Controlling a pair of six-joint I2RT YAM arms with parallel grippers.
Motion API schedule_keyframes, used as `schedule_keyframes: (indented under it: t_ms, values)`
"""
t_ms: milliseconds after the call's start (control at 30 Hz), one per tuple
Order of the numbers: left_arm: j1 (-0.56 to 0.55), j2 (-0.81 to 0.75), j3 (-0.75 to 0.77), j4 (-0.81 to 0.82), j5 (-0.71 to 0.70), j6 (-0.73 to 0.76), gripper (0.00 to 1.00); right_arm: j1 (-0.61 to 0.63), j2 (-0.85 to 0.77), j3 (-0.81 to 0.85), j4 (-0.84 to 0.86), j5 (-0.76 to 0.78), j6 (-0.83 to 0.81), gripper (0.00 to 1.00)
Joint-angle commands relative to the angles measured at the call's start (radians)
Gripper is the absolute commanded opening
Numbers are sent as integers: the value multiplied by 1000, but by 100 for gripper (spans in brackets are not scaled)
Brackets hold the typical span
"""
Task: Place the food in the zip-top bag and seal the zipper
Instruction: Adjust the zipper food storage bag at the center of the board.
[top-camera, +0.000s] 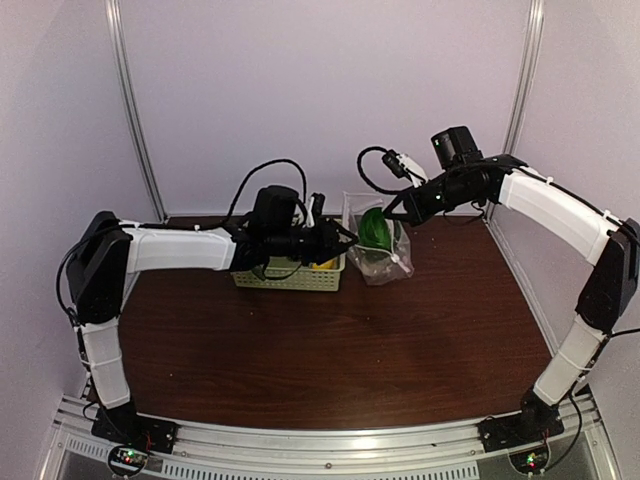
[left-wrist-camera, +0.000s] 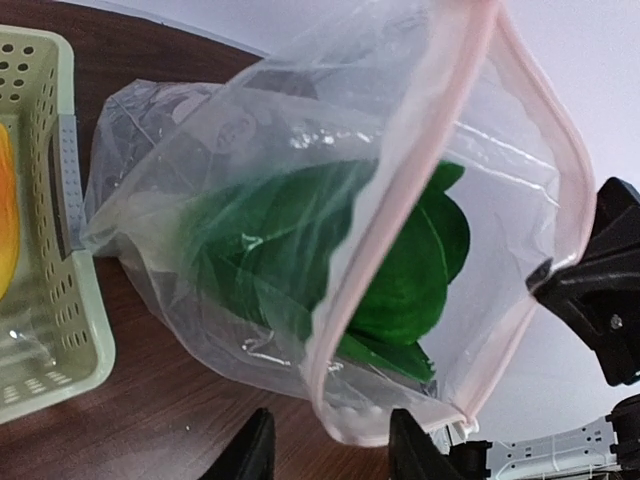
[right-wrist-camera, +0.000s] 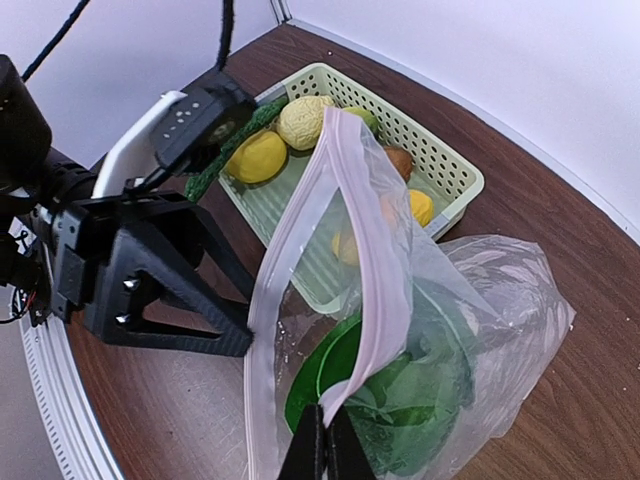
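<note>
The zip-top bag (top-camera: 385, 255) stands upright on the table beside the basket, mouth held open. A green leafy piece (left-wrist-camera: 400, 270) lies inside it and also shows in the right wrist view (right-wrist-camera: 400, 410). My right gripper (right-wrist-camera: 325, 445) is shut on the bag's far pink zipper strip (right-wrist-camera: 375, 270) and holds it up. My left gripper (left-wrist-camera: 330, 445) is open, with the bag's near mouth edge (left-wrist-camera: 350, 425) between its fingertips. A small white slider tab (left-wrist-camera: 462, 430) sits at the mouth's corner. Yellow (right-wrist-camera: 258, 155), pale round (right-wrist-camera: 305, 120) and orange (right-wrist-camera: 420, 205) pieces and a dark green piece (right-wrist-camera: 235, 140) lie in the basket.
The pale green slatted basket (top-camera: 290, 278) stands just left of the bag, under my left wrist, and shows in the right wrist view (right-wrist-camera: 455, 175) and the left wrist view (left-wrist-camera: 60, 330). The brown table (top-camera: 330, 350) ends at white walls behind.
</note>
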Motion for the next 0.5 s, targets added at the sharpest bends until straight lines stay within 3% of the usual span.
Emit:
schedule_keyframes:
  t_ms: [0, 67, 133, 233, 300, 400, 467]
  values:
    - [26, 105, 110, -11, -37, -43, 31, 1, 3, -17, 39, -32, 17, 0]
    - [30, 146, 155, -2, -23, -39, 12, 0, 1, -26, 45, -8, 17, 0]
    - [30, 180, 209, 12, -13, -30, 0, 0, 3, -3, 25, 105, 7, 0]
    - [20, 219, 324, 130, 68, -5, 0, -30, 3, 144, -24, 390, -35, 0]
    - [-6, 232, 402, 306, 170, 37, 0, -69, -23, 228, -25, 494, -46, 0]
    - [-36, 200, 311, 668, 207, 95, 0, -92, -118, 216, 42, 564, -49, 0]
    - [-39, 211, 328, 478, 90, 130, 0, -92, -167, 143, 72, 599, -64, 0]
